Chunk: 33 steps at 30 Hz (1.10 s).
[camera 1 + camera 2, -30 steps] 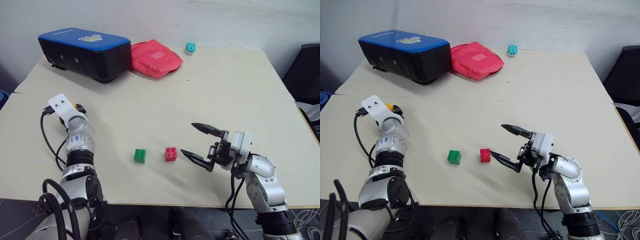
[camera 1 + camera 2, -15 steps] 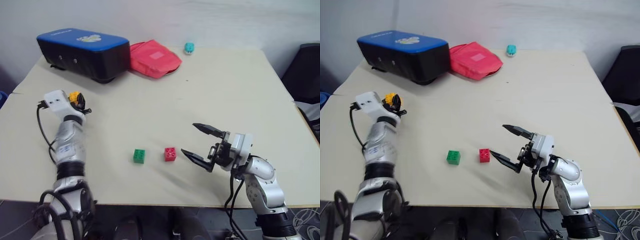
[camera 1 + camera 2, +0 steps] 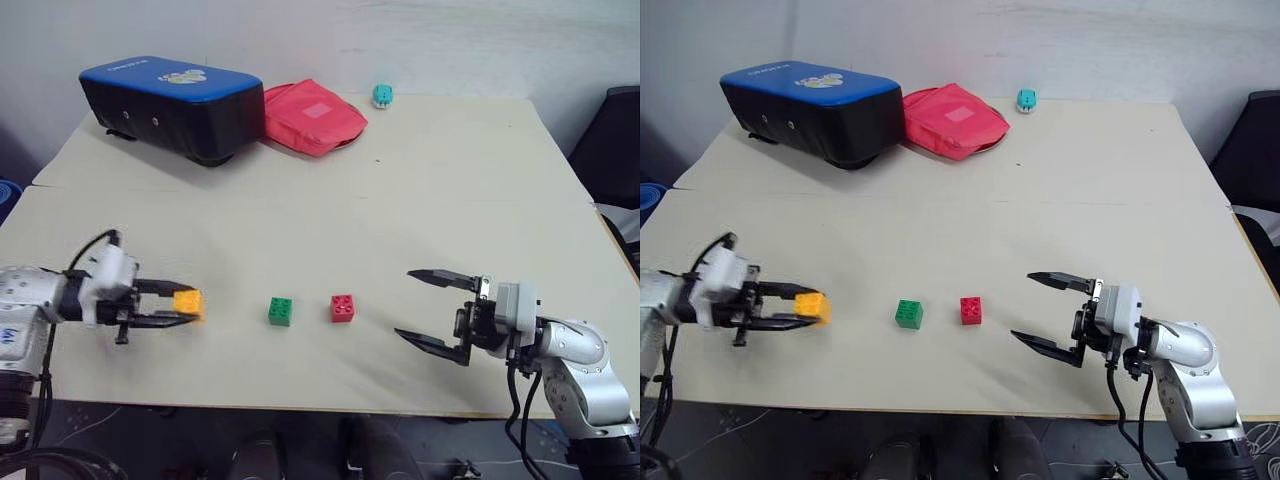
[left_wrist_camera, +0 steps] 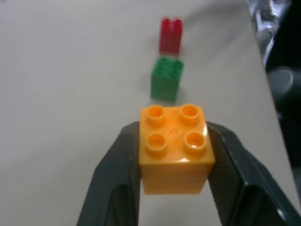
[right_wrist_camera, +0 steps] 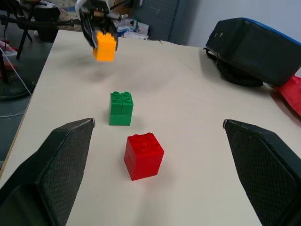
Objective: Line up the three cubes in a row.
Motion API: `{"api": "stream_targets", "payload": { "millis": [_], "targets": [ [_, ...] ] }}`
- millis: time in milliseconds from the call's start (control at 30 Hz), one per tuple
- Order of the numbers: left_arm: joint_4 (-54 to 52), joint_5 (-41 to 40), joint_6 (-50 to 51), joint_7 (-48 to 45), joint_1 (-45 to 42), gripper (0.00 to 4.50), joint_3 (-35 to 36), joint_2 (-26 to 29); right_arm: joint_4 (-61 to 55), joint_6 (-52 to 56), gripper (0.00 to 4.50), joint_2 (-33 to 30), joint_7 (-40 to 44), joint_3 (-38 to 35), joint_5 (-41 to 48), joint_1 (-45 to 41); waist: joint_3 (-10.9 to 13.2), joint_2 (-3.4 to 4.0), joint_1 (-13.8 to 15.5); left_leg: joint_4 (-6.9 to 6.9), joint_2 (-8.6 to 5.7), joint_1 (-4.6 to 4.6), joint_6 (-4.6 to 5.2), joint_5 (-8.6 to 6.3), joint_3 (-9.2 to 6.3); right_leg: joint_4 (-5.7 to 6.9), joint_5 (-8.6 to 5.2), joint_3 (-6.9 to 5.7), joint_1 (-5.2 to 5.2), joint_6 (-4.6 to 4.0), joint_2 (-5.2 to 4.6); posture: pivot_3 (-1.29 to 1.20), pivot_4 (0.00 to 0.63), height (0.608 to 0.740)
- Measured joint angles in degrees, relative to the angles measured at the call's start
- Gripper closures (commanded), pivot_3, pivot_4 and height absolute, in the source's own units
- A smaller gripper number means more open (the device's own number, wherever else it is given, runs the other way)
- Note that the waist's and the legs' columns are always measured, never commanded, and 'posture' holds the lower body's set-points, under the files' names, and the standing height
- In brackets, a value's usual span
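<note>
Two placed: green cube (image 3: 280, 311) beside red cube (image 3: 342, 308) — row running left-right
Left gripper (image 3: 186, 304): clamping orange cube (image 3: 187, 303), just left of green
Right gripper (image 3: 432, 310): wide, empty

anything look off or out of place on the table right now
Nothing looks spilled or damaged. The green cube and red cube sit upright side by side near the front edge. The orange-yellow cube is not down yet: the left gripper holds it, studs up, beside the green one.

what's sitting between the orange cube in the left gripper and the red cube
The green cube, standing on the table between the orange cube held by the left gripper and the red cube; the left eye view shows it.
</note>
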Motion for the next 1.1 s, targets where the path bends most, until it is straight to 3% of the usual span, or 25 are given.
{"api": "stream_targets", "payload": {
  "millis": [300,933,1100],
  "targets": [
    [12.38,1.25,-11.78,0.0,-7.32,2.99,-8.73,-6.42,-2.63,1.59,0.0,-2.9,0.64,-3.62,1.63,4.44,-0.01,-0.03,-0.19,0.12,-0.01,-0.03,0.13,-0.06,0.03,0.02,0.05,0.03,0.0,0.1,-0.02,0.0,0.15,0.74],
    [17.89,0.37,-18.22,0.0,-11.44,2.99,-15.67,-5.71,-3.06,1.35,0.0,-3.1,1.92,-4.19,1.79,7.17,-0.02,-0.02,-0.04,0.15,0.0,0.08,0.13,-0.04,0.02,0.09,0.05,0.03,0.07,0.1,0.0,0.0,0.15,0.74],
    [19.29,2.54,-15.42,0.0,-11.8,1.48,-16.79,-4.58,-3.05,1.31,0.0,-3.1,2.01,-4.33,1.79,8.01,-0.01,-0.01,-0.12,0.13,0.01,0.05,0.13,-0.04,0.03,0.08,0.05,0.03,0.04,0.09,0.03,0.0,0.15,0.74]
  ]
}}
